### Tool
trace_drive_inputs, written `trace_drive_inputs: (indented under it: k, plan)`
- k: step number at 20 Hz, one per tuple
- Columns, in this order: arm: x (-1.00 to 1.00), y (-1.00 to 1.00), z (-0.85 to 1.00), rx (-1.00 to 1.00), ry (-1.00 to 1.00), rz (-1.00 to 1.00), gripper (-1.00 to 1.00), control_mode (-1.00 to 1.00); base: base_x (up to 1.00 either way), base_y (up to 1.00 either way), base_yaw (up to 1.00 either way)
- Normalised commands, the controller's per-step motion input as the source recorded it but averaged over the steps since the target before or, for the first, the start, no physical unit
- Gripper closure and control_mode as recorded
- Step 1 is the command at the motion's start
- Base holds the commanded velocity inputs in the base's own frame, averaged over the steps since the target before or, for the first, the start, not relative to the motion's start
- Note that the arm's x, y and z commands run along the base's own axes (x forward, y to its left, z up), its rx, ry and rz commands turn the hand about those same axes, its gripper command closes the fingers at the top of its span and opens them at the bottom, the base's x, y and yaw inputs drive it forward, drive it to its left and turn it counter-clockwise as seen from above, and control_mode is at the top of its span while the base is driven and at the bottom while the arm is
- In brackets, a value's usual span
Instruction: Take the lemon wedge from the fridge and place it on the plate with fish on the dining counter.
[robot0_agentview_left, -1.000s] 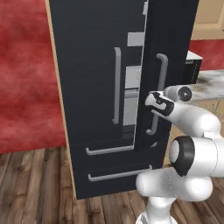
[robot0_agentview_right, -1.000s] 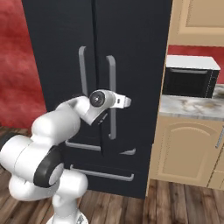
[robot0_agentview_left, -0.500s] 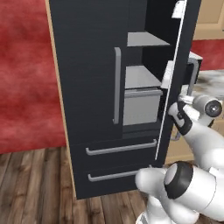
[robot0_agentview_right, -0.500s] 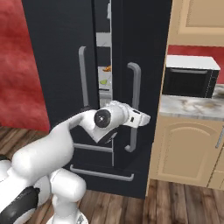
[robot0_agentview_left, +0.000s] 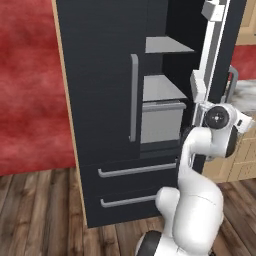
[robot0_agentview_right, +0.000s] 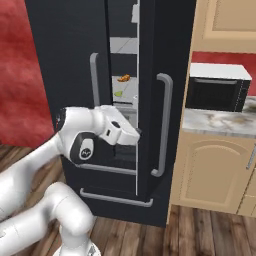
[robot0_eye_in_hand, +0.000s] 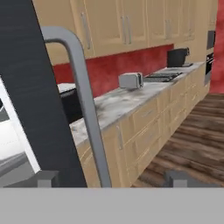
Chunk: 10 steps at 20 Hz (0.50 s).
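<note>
Lemon wedge (robot0_agentview_right: 118, 93) sits on a fridge (robot0_agentview_left: 100, 100) shelf, visible now the right door has swung wider; my gripper (robot0_eye_in_hand: 105, 179) has just released the handle (robot0_eye_in_hand: 83, 100), so I can reach in.

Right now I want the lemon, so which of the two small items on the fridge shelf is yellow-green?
The lemon wedge, the lower one; the orange curved item sits just above it.

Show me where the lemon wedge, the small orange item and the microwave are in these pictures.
lemon wedge (robot0_agentview_right: 118, 93), right base view, its middle.
small orange item (robot0_agentview_right: 123, 78), right base view, its middle.
microwave (robot0_agentview_right: 212, 94), right base view, its dark door.
</note>
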Motion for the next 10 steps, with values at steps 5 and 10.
trace_drive_inputs:
  k: [5,10]
  plan:
    - [-0.09,0.93,0.17,0.18,-0.03,-0.37,-1.00,-1.00,0.00,0.00,0.00]
    - [0.50,0.56,0.10,0.03,0.00,-0.45,-1.00,-1.00,0.00,0.00,0.00]
